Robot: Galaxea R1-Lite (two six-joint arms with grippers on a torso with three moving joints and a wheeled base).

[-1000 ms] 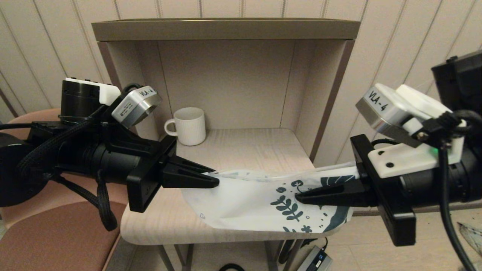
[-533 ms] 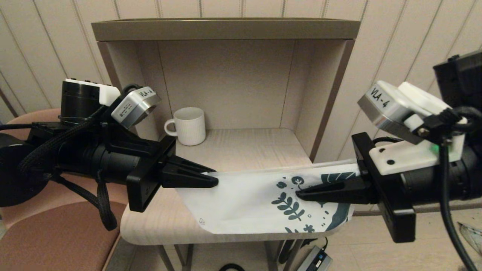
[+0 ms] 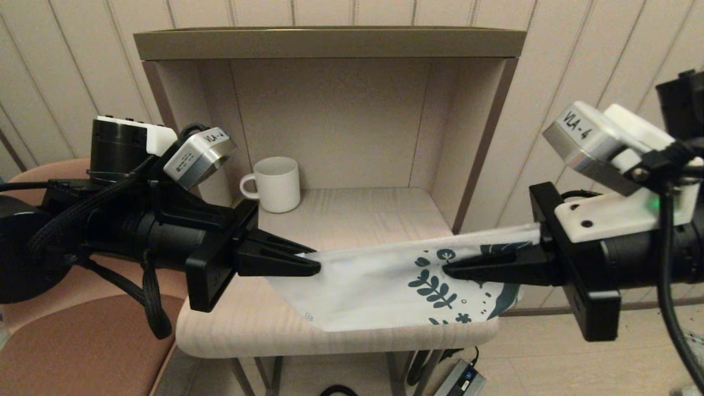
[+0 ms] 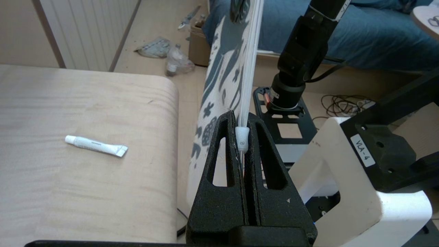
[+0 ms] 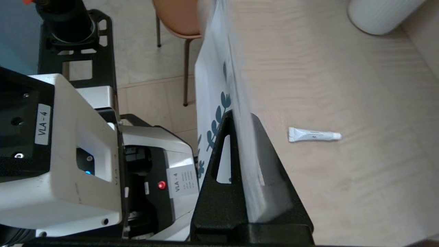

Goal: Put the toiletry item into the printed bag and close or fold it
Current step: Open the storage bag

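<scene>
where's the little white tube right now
The tube lies flat on the wooden table, outside the printed bag, on the far side of it. In the head view the bag hides it.

Printed bag (image 3: 379, 286) aloft; tube (image 4: 96, 145) outside.

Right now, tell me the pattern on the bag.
White printed bag with dark teal leaf and plant print at its right end, clearest in the head view.

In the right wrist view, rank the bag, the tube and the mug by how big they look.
1. Bag, largest, though it is nearest the camera and seen edge-on.
2. Mug, only partly in frame.
3. Tube, smallest.
</scene>
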